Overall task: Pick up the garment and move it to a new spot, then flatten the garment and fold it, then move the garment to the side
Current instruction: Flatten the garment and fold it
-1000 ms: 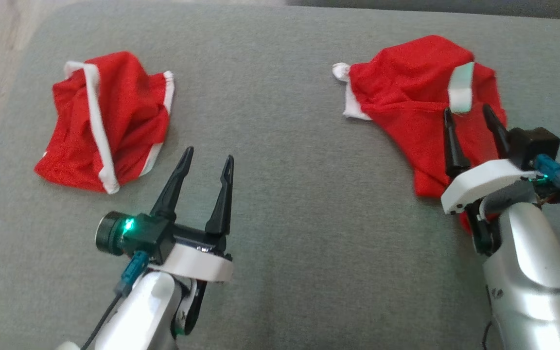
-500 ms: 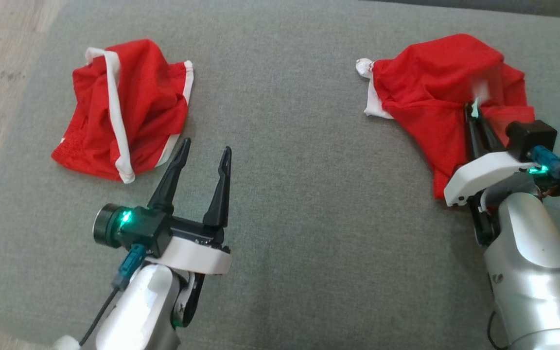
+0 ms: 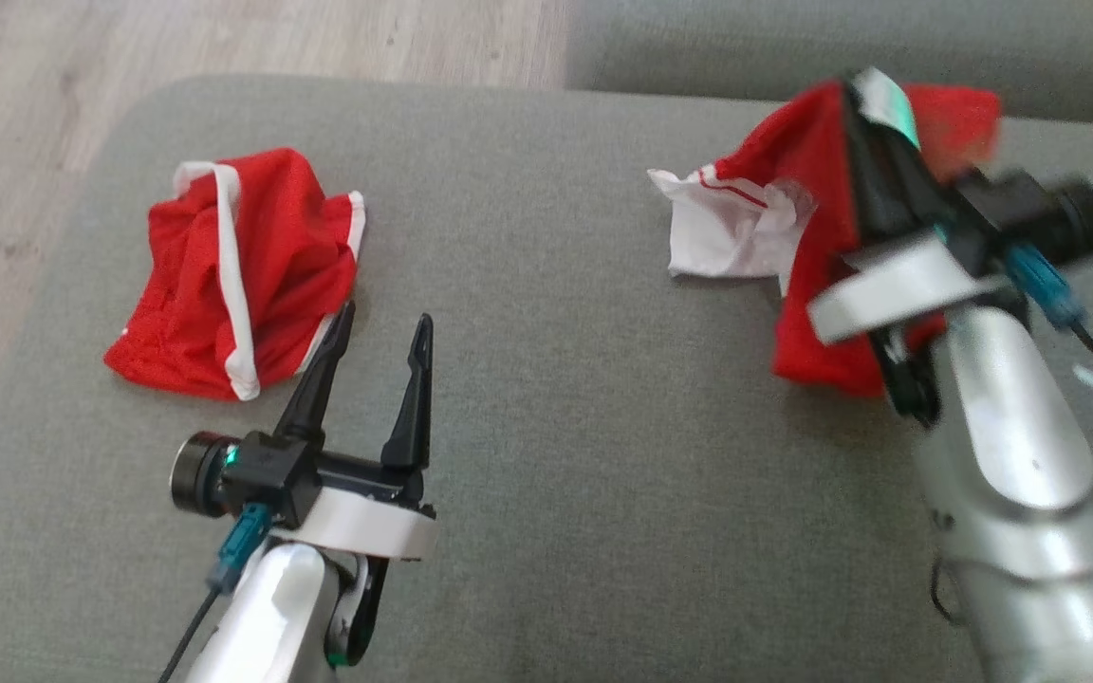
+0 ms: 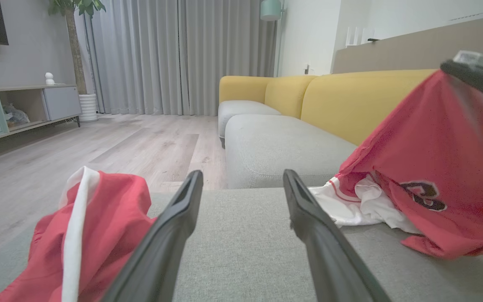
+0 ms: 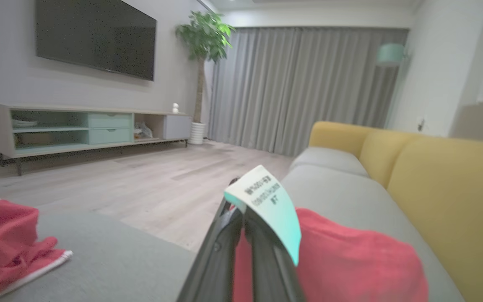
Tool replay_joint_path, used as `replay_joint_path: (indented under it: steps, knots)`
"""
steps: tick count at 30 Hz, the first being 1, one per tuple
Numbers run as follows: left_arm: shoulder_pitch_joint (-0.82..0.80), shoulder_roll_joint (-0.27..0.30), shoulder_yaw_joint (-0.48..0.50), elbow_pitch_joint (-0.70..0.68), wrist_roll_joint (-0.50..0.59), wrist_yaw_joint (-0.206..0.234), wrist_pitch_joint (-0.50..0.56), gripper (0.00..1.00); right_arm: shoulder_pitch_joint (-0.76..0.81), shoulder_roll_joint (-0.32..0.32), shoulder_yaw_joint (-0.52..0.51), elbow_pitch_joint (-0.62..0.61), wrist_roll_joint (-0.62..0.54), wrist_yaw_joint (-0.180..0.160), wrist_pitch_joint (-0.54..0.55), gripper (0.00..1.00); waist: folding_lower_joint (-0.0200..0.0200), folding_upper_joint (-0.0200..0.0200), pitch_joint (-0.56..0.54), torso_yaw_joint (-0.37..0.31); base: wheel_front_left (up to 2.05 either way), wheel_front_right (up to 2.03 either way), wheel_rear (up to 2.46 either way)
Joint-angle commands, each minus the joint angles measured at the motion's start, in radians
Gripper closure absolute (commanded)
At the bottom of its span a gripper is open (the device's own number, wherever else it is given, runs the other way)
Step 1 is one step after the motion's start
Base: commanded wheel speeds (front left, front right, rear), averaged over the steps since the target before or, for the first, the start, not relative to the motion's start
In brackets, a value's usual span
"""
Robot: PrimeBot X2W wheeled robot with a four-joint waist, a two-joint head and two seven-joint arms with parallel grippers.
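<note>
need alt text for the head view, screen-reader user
The right gripper, fingers shut, pinches a red garment by its white label and holds it partly raised off a grey cushion, white lining trailing. At lower left the left gripper hangs open near a second crumpled red garment with white trim.

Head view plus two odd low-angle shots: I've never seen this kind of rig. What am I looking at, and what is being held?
This is a wheeled robot with two arms, each ending in a two-fingered gripper. The top-down picture comes from a camera on its head; the two low ones come from cameras on its wrists, looking along the fingers. On the grey cushion lie two red garments. The left garment sits crumpled and untouched, beside the left gripper, whose fingers are spread open. The right gripper is pinched shut on the right garment near its label, lifting that part while the rest trails on the cushion.
</note>
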Motion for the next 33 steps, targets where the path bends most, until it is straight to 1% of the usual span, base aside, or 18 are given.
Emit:
replay_joint_path:
  steps: [1, 4, 9, 13, 16, 19, 22, 27, 31, 32, 33]
  knots:
    - [-0.014, 0.004, 0.045, -0.036, 0.012, -0.003, -0.008, 0.0, -0.079, 0.007, 0.055, -0.062, 0.01, -0.001, 0.015, 1.0, 0.0001, 0.0, -0.021, 0.001, 0.0, 0.0, 0.0]
    - [0.008, 0.005, 0.058, -0.037, 0.015, -0.005, -0.008, 0.0, -0.155, 0.01, 0.132, -0.122, 0.035, -0.001, 0.053, 1.0, 0.0001, 0.0, -0.044, 0.011, 0.0, 0.0, 0.0]
    - [0.04, 0.01, 0.082, -0.042, 0.018, -0.007, -0.008, 0.0, -0.307, 0.019, 0.201, -0.156, 0.09, -0.001, 0.082, 1.0, 0.0001, 0.0, -0.066, 0.016, 0.0, 0.0, 0.0]
    - [0.053, 0.011, 0.094, -0.049, 0.023, -0.008, -0.008, 0.0, -0.413, 0.019, 0.168, -0.134, 0.119, -0.001, 0.094, 1.0, 0.0001, 0.0, -0.067, 0.01, 0.0, 0.0, 0.0]
    - [0.055, 0.012, 0.1, -0.054, 0.027, -0.008, -0.008, 0.0, -0.443, 0.002, 0.143, -0.127, 0.122, -0.001, 0.094, 1.0, 0.0001, 0.0, -0.061, 0.003, 0.0, 0.0, 0.0]
    - [0.052, 0.013, 0.106, -0.061, 0.033, -0.006, -0.008, 0.0, -0.45, -0.05, 0.096, -0.127, 0.125, -0.001, 0.091, 1.0, 0.0001, 0.0, -0.048, -0.015, 0.0, 0.0, 0.0]
    - [0.045, 0.012, 0.111, -0.065, 0.038, -0.006, -0.008, 0.0, -0.401, -0.122, 0.033, -0.122, 0.147, -0.001, 0.106, 1.0, 0.0001, 0.0, -0.031, -0.033, 0.0, 0.0, 0.0]
    - [0.026, 0.012, 0.113, -0.064, 0.046, -0.013, -0.008, 0.0, -0.213, -0.269, -0.055, -0.093, 0.145, -0.001, 0.145, 1.0, 0.0001, 0.0, 0.002, -0.065, 0.0, 0.0, 0.0]
    - [0.01, 0.01, 0.113, -0.06, 0.053, -0.019, -0.008, 0.0, -0.061, -0.331, -0.134, -0.034, 0.128, -0.001, 0.201, 1.0, 0.0001, 0.0, 0.02, -0.087, 0.0, 0.0, 0.0]
    - [0.006, 0.01, 0.113, -0.058, 0.055, -0.02, -0.008, 0.0, -0.033, -0.338, -0.163, -0.02, 0.113, -0.001, 0.213, 0.54, 0.0001, 0.0, 0.022, -0.093, 0.0, 0.0, 0.0]
    - [0.003, 0.009, 0.113, -0.057, 0.056, -0.021, -0.008, 0.0, -0.011, -0.336, -0.204, -0.006, 0.096, -0.001, 0.225, 0.0, 0.0001, 0.0, 0.024, -0.099, 0.0, 0.0, 0.0]
